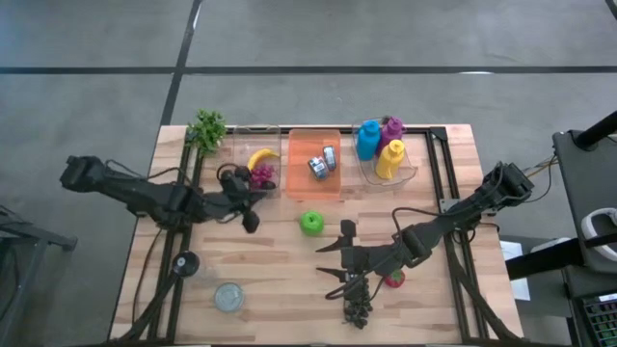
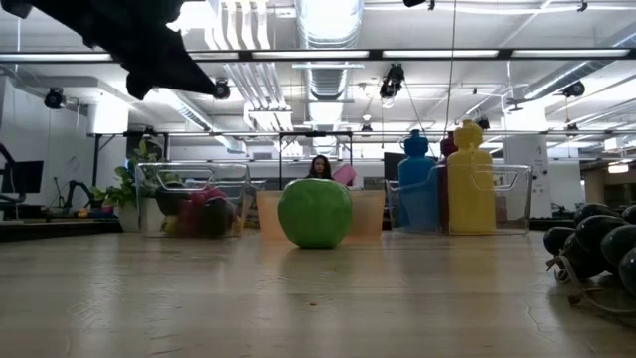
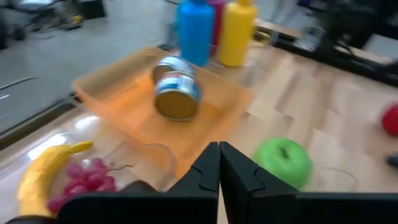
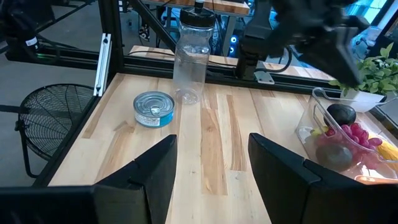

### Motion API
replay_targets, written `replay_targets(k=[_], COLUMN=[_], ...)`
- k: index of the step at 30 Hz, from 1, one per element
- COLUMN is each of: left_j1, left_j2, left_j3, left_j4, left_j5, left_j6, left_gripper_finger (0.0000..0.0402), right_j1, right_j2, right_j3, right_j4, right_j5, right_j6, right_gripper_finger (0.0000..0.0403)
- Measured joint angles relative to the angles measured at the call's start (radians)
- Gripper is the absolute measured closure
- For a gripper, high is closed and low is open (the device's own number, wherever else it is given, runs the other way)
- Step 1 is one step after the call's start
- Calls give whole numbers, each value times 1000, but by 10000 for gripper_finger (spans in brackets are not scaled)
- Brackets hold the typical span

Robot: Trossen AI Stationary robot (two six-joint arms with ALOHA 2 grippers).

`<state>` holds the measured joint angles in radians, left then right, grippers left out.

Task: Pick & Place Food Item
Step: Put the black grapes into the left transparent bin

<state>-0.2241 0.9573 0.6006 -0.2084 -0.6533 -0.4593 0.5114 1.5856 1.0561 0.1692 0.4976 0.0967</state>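
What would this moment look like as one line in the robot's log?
left gripper: jaws shut, empty, beside clear bin | right gripper: jaws open, waiting | green apple: on table

Robotics lab, exposed ceiling ducts, strip lights, wooden test table, person at desk

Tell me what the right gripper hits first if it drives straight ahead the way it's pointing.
Probably the clear bottle standing on the table, slightly off the line of the open right gripper; the small tin can lies low, off to the left. Depth is uncertain.

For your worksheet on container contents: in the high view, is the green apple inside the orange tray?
No, the green apple sits on the bare wooden table, outside the orange tray.
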Motion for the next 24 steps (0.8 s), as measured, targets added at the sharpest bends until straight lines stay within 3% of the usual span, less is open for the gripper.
replay_targets(k=[12, 24], left_j1=[-239, -317], left_j2=[0, 0], left_j3=[-1, -1], left_j4=[134, 163], left_j5=[0, 3], left_j6=[137, 173], left_gripper_finger=[394, 394], right_j1=[-2, -2], right_j2=[0, 0], right_j3=[0, 0], right_j4=[0, 0], right_j5=[0, 0], right_j6=[0, 4], right_gripper_finger=[207, 213])
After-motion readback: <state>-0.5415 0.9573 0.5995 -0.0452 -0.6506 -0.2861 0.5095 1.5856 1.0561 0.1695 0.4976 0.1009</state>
